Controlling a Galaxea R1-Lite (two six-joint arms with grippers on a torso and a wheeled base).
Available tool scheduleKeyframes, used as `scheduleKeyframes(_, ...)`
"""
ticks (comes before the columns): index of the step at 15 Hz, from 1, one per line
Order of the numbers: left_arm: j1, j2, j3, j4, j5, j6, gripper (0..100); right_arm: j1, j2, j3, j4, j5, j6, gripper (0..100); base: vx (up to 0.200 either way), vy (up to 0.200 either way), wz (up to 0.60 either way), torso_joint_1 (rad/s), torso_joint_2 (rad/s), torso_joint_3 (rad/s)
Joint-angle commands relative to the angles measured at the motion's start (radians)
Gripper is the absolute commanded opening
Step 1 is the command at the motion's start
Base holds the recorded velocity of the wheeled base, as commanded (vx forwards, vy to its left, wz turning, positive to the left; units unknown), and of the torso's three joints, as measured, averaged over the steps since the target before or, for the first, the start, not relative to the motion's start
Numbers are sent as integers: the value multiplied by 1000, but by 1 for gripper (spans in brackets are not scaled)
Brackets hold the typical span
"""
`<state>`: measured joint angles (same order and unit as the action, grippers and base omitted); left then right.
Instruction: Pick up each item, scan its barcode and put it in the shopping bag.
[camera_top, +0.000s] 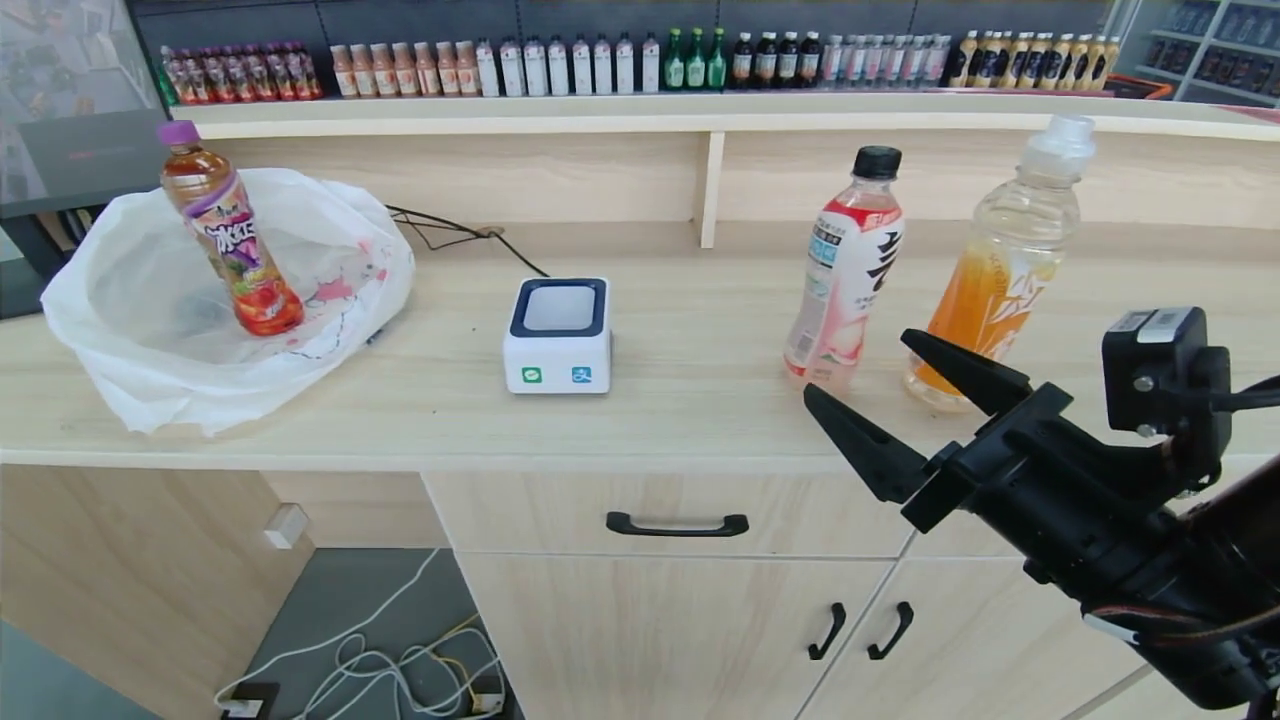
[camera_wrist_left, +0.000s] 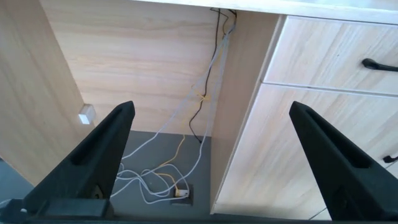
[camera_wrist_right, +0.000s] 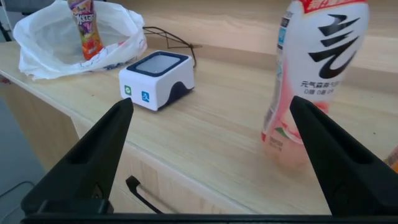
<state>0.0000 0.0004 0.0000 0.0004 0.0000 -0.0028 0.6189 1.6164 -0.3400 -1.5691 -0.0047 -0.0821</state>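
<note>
Bottle of pink drink (camera_top: 845, 280), clear plastic, black-capped, stands just ahead of right claw (camera_top: 858, 365), spread wide, empty; left claw (camera_wrist_left: 211, 112) equally wide.

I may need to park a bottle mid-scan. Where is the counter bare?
Widest bare counter lies between scanner and pink bottle. A narrower gap sits between bag and scanner. The right end is crowded: pink bottle and orange bottle stand close, the open right pincer before them.

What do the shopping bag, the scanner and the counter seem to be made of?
Shopping bag: thin plastic film, translucent white, crumpled.
Scanner: probably hard plastic, glossy white shell, dark-rimmed window on top.
Counter: light wood-grain surface, matte; possibly laminate.
</note>
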Motion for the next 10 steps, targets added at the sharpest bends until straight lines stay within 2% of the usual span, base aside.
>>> scheduleKeyframes(1, 0, 0, 0, 0, 0, 0, 100, -4, -12, 6, -2, 0, -1, 100, 0, 0, 0, 0, 0, 0)
scheduleKeyframes(10, 0, 0, 0, 0, 0, 3, 100, -7, 2, -17, -2, 0, -2, 100, 0, 0, 0, 0, 0, 0)
